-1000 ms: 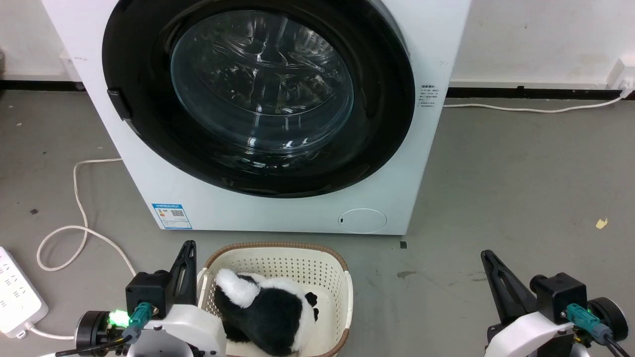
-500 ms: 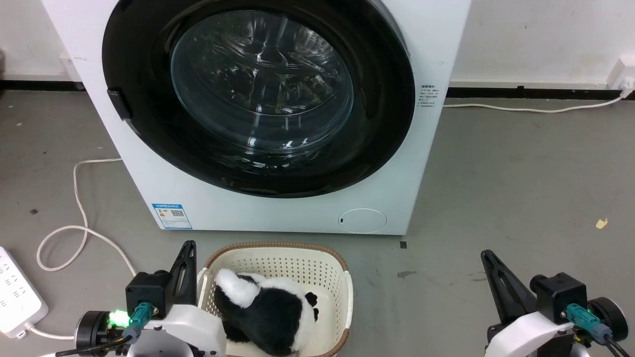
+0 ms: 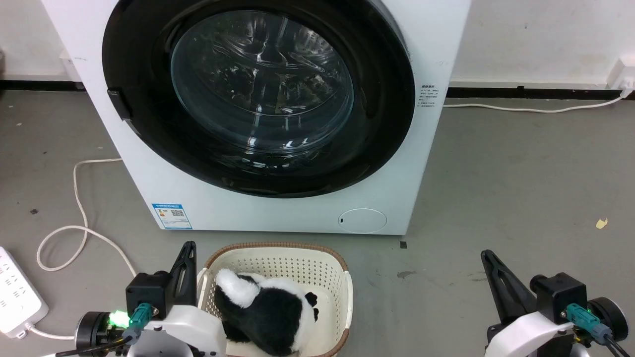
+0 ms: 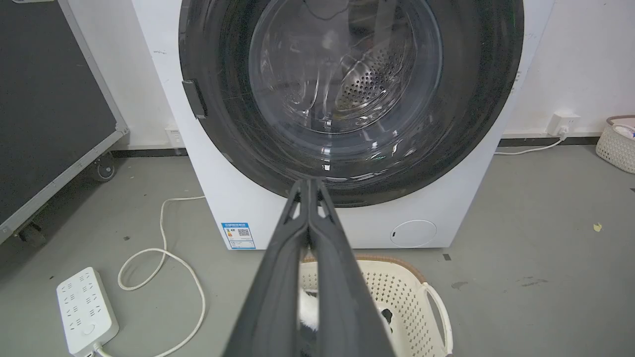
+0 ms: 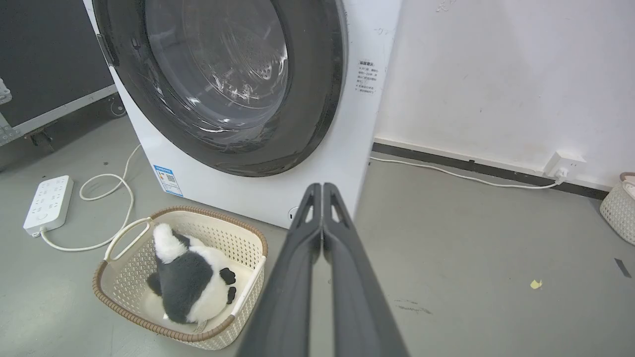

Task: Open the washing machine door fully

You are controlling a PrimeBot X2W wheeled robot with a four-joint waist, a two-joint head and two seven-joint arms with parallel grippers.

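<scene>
The washing machine door (image 3: 387, 99) is a glossy black ring around a bulging clear glass bowl, lying flat against the white machine front, with a small black handle (image 3: 115, 101) on its left edge. It also faces the left wrist view, door (image 4: 476, 99), and the right wrist view, door (image 5: 312, 89). My left gripper (image 3: 187, 249) rests low at the lower left, shut and empty; its fingers (image 4: 308, 188) meet at the tips. My right gripper (image 3: 487, 257) sits at the lower right, also shut with nothing in it, fingertips together (image 5: 317, 191). Both are well short of the door.
A cream basket (image 3: 278, 258) holding a black-and-white plush toy (image 3: 268, 312) stands on the floor in front of the machine, beside my left gripper. A white power strip (image 3: 17, 295) and looping cable (image 3: 74, 198) lie at left. A black wheeled case (image 4: 49, 109) stands far left.
</scene>
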